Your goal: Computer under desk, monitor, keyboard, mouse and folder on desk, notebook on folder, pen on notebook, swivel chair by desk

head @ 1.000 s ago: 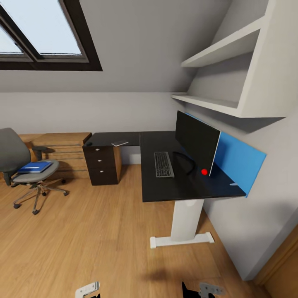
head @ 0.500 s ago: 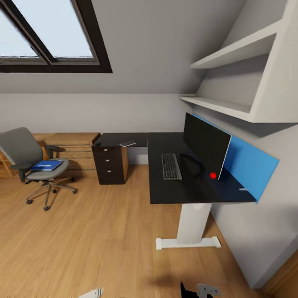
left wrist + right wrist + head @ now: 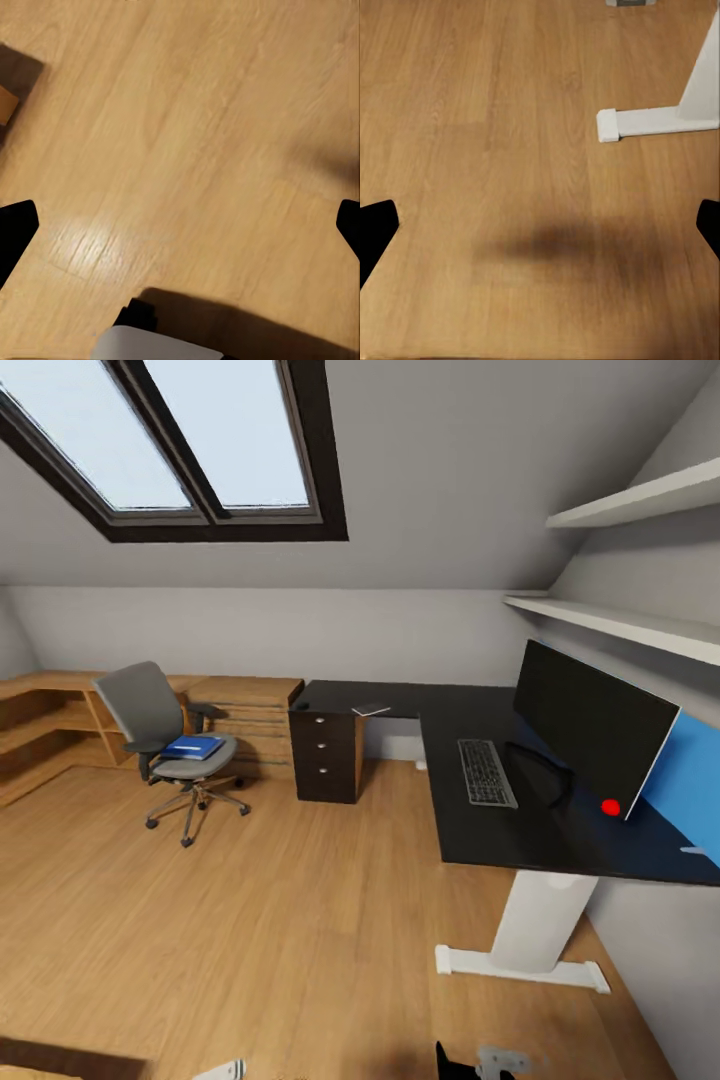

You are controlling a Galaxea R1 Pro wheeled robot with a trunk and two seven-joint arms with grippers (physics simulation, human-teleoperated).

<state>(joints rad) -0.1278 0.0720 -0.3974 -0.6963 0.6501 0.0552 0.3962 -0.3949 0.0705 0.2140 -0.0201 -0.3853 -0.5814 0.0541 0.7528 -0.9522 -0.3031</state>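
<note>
Robot is turning left on the open floor (image 3: 250, 920), both arms low with the wrist cameras looking down at bare wood, so nothing is being handled; reads as a survey turn before going for the chair.

Left gripper (image 3: 180, 232): fingertips wide apart at the frame edges, released, nothing between them. Right gripper (image 3: 540, 225): same, released and empty, over floor near the desk's white foot (image 3: 656, 120).

Layout from the head camera:
- Desk (image 3: 560, 840) at 2 o'clock, running along the right wall and turning toward 12.
- Monitor (image 3: 592, 728) upright on the desk, screen facing the room. Keyboard (image 3: 486, 772) flat just in front of its stand, so those two look done.
- Chair (image 3: 170, 745) at 10 o'clock, well apart from the desk, turned toward the room.
- Folder (image 3: 193, 747) lies flat on the chair seat, not yet moved.
- Notebook (image 3: 371, 710) flat on the desk's far wing, near the drawer unit (image 3: 325, 755).
- Small dark blob on the desk corner above the drawers could be the mouse; too small to tell. Pen and computer I can't pick out.

Counts: 1 monitor, 1 keyboard, 1 chair, 1 folder, 1 notebook, 3 drawers, 2 wall shelves (image 3: 620, 622) above the desk.
</note>
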